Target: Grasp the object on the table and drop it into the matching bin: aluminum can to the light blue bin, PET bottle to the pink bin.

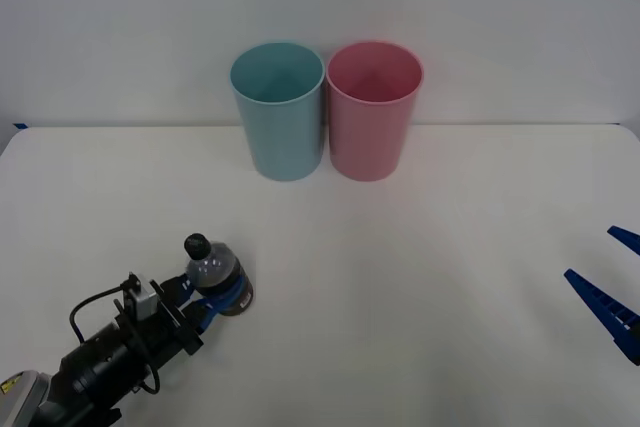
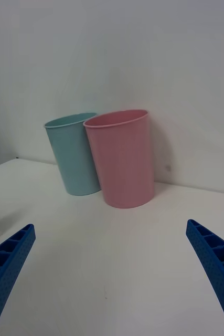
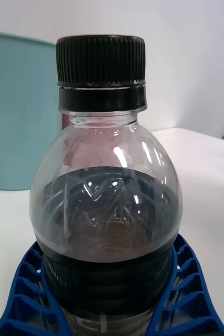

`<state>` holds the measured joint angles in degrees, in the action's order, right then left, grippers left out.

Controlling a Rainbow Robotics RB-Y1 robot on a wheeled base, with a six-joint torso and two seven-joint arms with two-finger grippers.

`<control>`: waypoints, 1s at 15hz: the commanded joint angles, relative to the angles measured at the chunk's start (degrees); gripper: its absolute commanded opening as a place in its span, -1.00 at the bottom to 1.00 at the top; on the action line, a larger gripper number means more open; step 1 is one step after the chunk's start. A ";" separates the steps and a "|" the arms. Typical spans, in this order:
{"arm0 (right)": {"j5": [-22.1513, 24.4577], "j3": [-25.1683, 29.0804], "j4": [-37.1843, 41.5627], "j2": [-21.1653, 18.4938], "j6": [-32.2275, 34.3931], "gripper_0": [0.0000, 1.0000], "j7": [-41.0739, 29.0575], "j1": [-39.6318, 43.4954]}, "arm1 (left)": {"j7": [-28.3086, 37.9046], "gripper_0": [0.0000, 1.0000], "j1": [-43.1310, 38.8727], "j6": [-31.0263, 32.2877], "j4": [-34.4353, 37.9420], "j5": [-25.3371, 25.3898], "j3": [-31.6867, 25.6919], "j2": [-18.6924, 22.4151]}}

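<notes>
White table (image 1: 400, 277) spreads before you; the light blue bin (image 1: 278, 110) and pink bin (image 1: 373, 109) stand touching at its back. Your left gripper (image 1: 222, 292) clasps the upright PET bottle (image 1: 212, 269) front-left; your right gripper (image 2: 112, 273) waits, spread wide.

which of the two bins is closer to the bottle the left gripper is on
The light blue bin: it stands on the bottle's side, left of the pink bin.

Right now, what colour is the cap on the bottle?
The cap on the PET bottle looks very dark, near black; the left wrist view shows it best.
</notes>
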<state>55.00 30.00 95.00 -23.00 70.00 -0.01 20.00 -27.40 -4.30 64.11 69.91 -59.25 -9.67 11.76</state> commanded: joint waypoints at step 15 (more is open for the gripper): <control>0.00 0.00 0.00 0.00 0.00 1.00 0.01 0.00 | 33.56 -1.00 -1.94 -16.04 30.29 2.04 -4.92 2.30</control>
<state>55.00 30.00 95.00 -23.00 70.00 0.00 20.00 4.45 -6.89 49.35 99.06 -56.29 -14.86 14.06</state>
